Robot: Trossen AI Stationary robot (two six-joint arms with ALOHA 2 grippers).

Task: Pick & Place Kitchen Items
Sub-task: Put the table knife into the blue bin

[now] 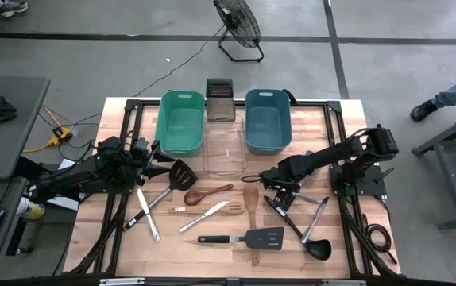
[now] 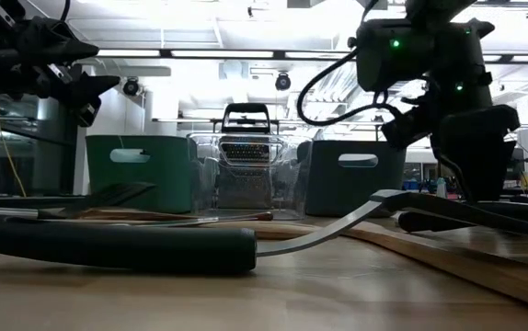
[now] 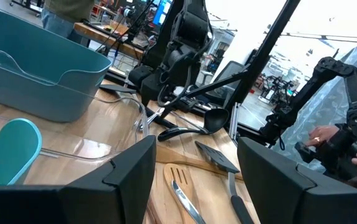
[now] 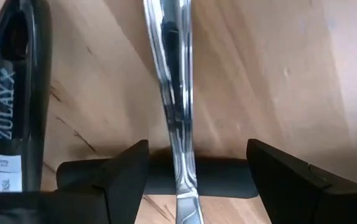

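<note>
Utensils lie on the wooden table [image 1: 117, 119]: a black turner [image 1: 182, 172], a wooden spoon [image 1: 208, 193], a wooden slotted spatula [image 1: 251, 205], silver knives [image 1: 204, 216], a black slotted turner [image 1: 248, 237], a black ladle [image 1: 311, 242] and other silver utensils [image 1: 315, 218]. My right gripper [image 1: 280, 191] is open, low over the right-hand group. In the right wrist view its fingers [image 4: 197, 155] stand on either side of a silver metal handle [image 4: 172, 81], beside a black labelled handle [image 4: 13, 81]. My left gripper [image 1: 155, 151] is open and empty [image 3: 194, 155] near the black turner.
A teal tub [image 1: 180, 119], a clear tub [image 1: 224, 149], a blue tub [image 1: 265, 119] and a steel box grater [image 1: 220, 99] stand along the table's far side. A fan [image 1: 240, 24] stands on the floor beyond. A person's hands [image 3: 328, 140] show beyond the table.
</note>
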